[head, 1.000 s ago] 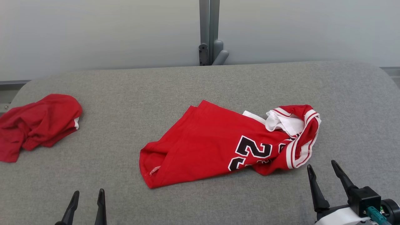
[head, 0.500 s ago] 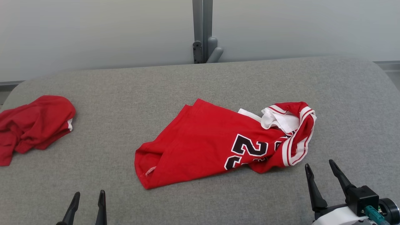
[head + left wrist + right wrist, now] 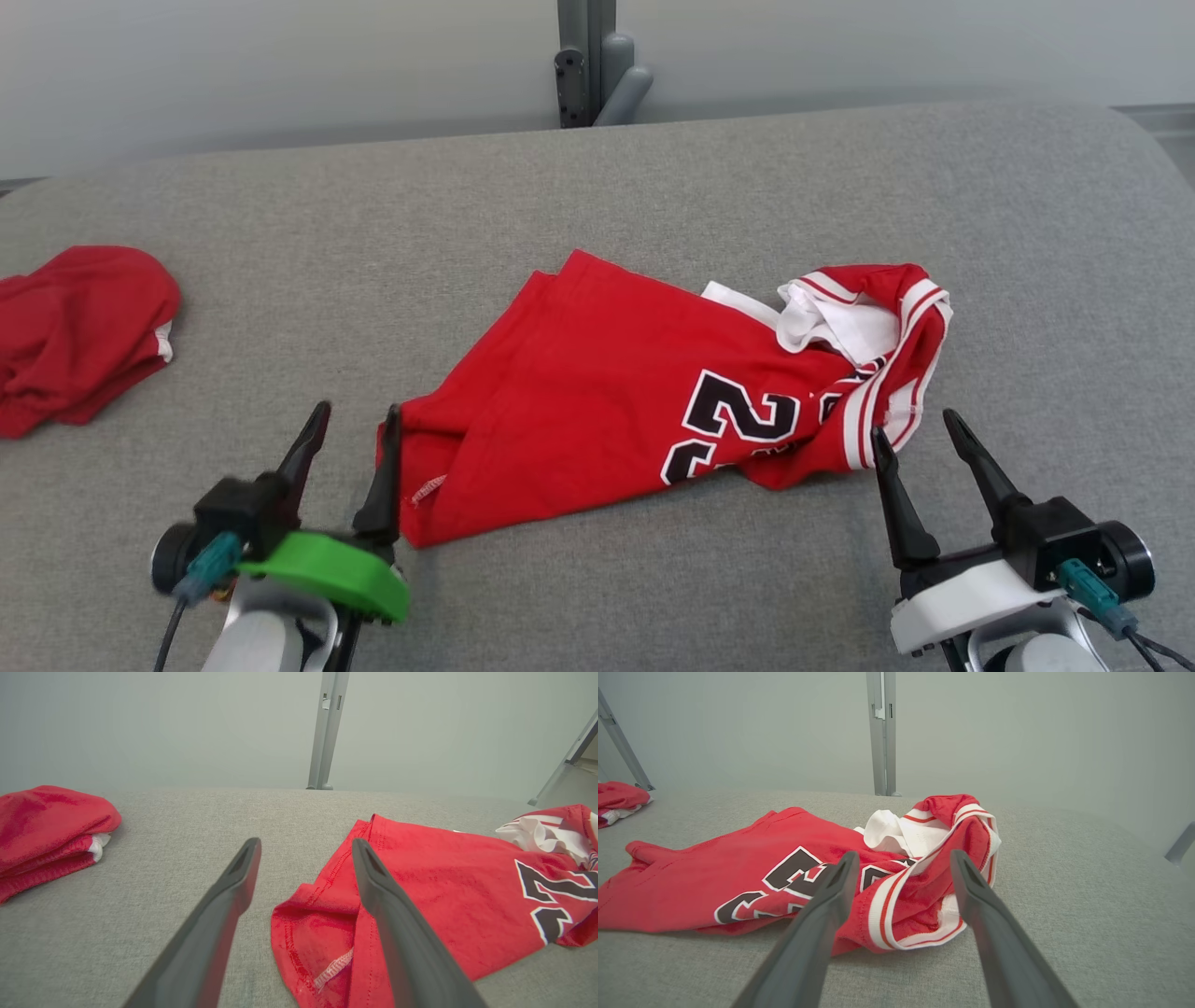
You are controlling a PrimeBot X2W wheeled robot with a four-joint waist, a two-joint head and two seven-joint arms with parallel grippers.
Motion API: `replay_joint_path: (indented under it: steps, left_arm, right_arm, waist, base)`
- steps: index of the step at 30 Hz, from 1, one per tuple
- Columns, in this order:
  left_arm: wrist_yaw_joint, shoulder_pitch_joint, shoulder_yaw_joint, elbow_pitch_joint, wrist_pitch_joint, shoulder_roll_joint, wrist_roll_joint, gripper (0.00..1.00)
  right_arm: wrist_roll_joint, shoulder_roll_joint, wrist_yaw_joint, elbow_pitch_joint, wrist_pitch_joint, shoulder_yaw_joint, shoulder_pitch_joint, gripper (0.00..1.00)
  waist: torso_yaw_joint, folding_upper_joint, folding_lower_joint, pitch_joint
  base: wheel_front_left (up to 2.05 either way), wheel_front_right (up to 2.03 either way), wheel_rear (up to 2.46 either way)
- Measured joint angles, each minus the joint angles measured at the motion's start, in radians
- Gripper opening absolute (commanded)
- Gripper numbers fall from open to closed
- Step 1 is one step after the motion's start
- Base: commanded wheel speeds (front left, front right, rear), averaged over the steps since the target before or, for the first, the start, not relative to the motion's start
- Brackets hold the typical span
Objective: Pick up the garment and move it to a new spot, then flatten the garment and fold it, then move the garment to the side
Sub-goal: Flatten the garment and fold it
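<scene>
The garment [image 3: 607, 392] is a red jersey with black-and-white numbers and white-striped trim, lying crumpled in the middle of the grey padded table [image 3: 653, 187]. My left gripper [image 3: 357, 418] stands open at the jersey's near-left hem corner, its right finger over the cloth edge. In the left wrist view the hem [image 3: 317, 933] lies between and under the two fingers. My right gripper [image 3: 912, 425] is open just short of the striped armhole end [image 3: 924, 905], which sits between its fingers in the right wrist view. Nothing is held.
A second red garment [image 3: 79, 327] lies bunched at the table's far left, also seen as a red heap [image 3: 46, 826] in the left wrist view. A grey post [image 3: 583, 56] stands behind the table's back edge against a pale wall.
Both grippers have advanced toward the jersey, the left one much farther into view. The head camera has tilted down and shifted, so the whole scene sits differently.
</scene>
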Motion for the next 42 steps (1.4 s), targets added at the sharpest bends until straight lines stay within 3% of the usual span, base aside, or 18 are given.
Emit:
replay_joint_path:
  steps: [7,9,15,23,31,42]
  left_arm:
    - [-0.002,-0.321,-0.170,0.166,0.087,0.051,-0.046,1.00]
    - [-0.002,-0.442,-0.233,0.240,0.153,0.081,-0.071,1.00]
    - [-0.002,-0.614,-0.346,0.351,0.228,0.129,-0.133,1.00]
    - [-0.002,-0.756,-0.493,0.445,0.290,0.173,-0.236,1.00]
    - [-0.002,-0.813,-0.580,0.562,0.324,0.209,-0.302,1.00]
    - [-0.002,-0.842,-0.665,0.607,0.348,0.228,-0.396,1.00]
  right_arm:
    - [0.008,0.014,0.000,-0.013,0.000,0.023,-0.070,1.00]
    - [0.011,0.021,0.000,-0.019,0.000,0.028,-0.092,1.00]
    - [0.016,0.029,0.000,-0.022,0.000,0.031,-0.119,1.00]
    - [0.050,0.030,0.000,-0.026,0.000,0.048,-0.137,1.00]
    - [0.083,0.031,0.000,-0.030,0.000,0.071,-0.138,1.00]
    - [0.099,0.031,0.000,-0.024,0.000,0.071,-0.131,1.00]
  waist:
    - [-0.049,0.0000,0.0000,0.077]
    - [-0.077,0.0000,0.0000,0.117]
    - [-0.146,0.0001,0.0000,0.187]
    - [-0.240,0.0000,0.0000,0.250]
    - [-0.311,0.0001,0.0000,0.280]
    - [-0.334,0.0000,0.0000,0.286]
  base:
    - [0.00,0.00,0.00]
    - [0.00,0.00,0.00]
    - [0.00,0.00,0.00]
    - [0.00,0.00,0.00]
    - [0.00,0.00,0.00]
    - [0.00,0.00,0.00]
